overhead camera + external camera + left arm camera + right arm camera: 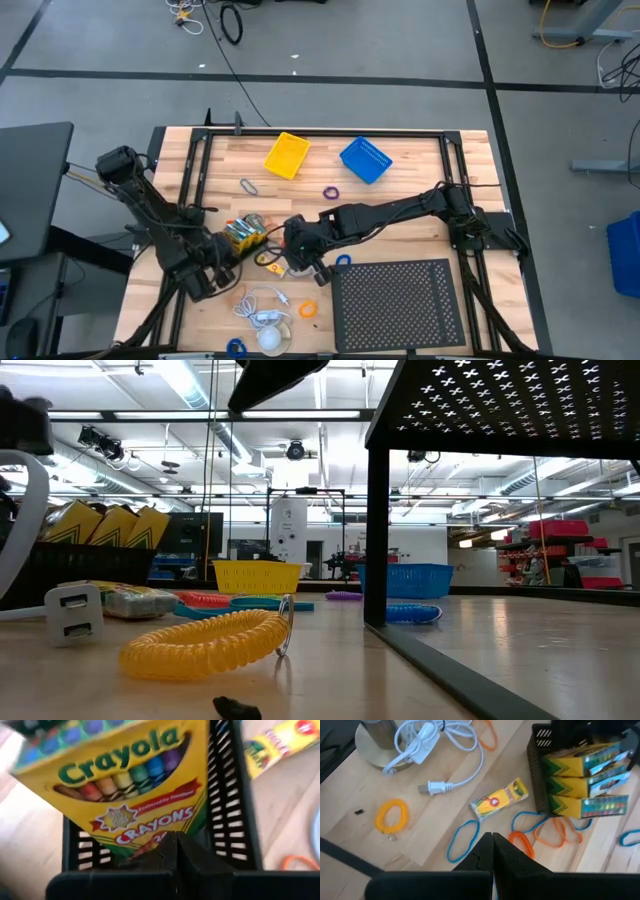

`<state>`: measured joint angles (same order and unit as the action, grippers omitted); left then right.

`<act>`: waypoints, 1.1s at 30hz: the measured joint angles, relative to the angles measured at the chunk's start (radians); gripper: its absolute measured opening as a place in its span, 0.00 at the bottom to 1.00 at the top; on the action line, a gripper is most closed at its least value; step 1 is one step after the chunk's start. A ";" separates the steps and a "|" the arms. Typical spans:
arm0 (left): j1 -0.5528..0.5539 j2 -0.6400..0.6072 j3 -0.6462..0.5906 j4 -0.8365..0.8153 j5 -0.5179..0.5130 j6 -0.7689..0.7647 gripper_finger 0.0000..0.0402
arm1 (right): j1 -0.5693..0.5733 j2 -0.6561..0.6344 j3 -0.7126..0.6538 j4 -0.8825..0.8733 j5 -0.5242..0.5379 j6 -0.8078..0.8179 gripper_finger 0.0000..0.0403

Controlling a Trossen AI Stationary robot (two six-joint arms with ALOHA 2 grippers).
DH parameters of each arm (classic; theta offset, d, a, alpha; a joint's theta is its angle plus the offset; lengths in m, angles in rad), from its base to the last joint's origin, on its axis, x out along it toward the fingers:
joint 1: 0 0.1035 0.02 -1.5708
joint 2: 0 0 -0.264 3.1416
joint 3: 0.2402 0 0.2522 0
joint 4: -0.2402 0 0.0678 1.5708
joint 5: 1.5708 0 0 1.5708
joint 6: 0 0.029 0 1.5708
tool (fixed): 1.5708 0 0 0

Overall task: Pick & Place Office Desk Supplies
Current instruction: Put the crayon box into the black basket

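Crayon boxes (243,234) are sitting packed upright in a small black mesh holder (538,767) on the desk (420,175), roughly at 9 o'clock from the middle of the desk. Left tool (212,275) is parked just at 7 o'clock of that holder, fingers pressed fully together and gripping the holder's thin wall; its wrist view is filled by the front crayon box and the holder's slotted wall. Right tool (300,262) has reached across to the middle, also pinched closed but empty, hovering above a loose crayon pack (499,800) lying flat, with blue loops (462,840) and orange loops (559,831) scattered around it. A yellow coiled band (392,815) lies further off, near a white plug and cable (438,785).

Elsewhere: yellow basket (287,155) and blue basket (365,160) sit at 12 o'clock, a purple loop (330,192) just below them, a clip (248,186) at 11, and the big black perforated tray (400,305) at 5 o'clock.
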<state>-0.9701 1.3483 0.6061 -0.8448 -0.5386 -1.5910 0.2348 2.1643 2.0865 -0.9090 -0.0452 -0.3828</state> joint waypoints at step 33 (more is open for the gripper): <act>0.411 0.000 -0.136 0.458 -0.230 0.522 0.00 | 0.021 0.000 0.000 -0.149 0.022 -0.015 0.00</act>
<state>-0.5594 1.3487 0.4706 -0.3873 -0.7685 -1.0686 0.2562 2.1643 2.0869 -1.0575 -0.0235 -0.3981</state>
